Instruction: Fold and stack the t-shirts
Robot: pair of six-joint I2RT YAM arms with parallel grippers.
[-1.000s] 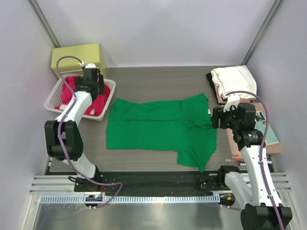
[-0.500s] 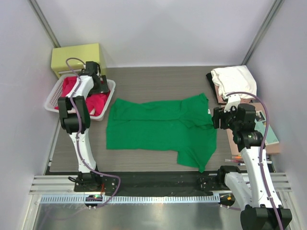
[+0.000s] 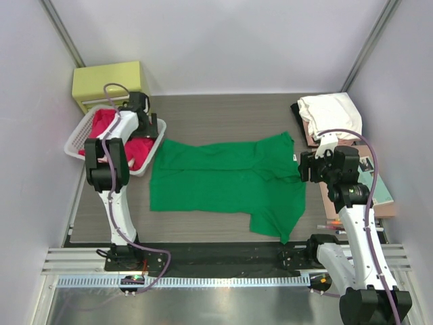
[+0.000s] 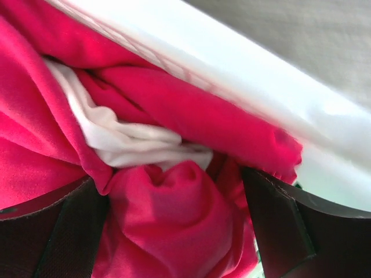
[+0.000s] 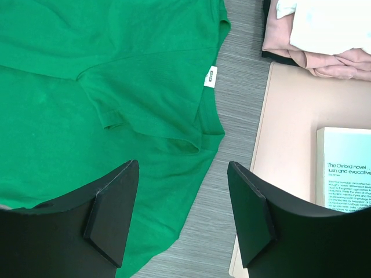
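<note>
A bright green t-shirt [image 3: 223, 183] [image 5: 87, 87] lies spread flat on the table, its white neck label [image 5: 210, 76] showing. Red t-shirts [image 3: 101, 125] [image 4: 174, 231] are bunched in the white basket [image 3: 154, 147], with a white one [image 4: 127, 139] tucked among them. My left gripper [image 3: 140, 108] [image 4: 174, 191] is down in the basket, jaws wide apart, a bulge of red cloth filling the gap and touching both fingers. My right gripper [image 3: 304, 166] [image 5: 182, 168] hovers open above the green shirt's right edge, holding nothing.
Folded shirts are stacked at the back right, white [image 3: 330, 112] [image 5: 330, 23] over pale pink [image 5: 301, 55] over black [image 3: 296, 112]. A book [image 3: 375, 183] [image 5: 348, 168] lies on a tan board [image 5: 287, 145]. A yellow box [image 3: 108, 81] stands behind the basket, whose rim [image 4: 261, 98] is close to the left fingers.
The left arm has swung further over the basket and pushed down into the red cloth. The basket has shifted and tilted toward the right. The right arm has not moved.
</note>
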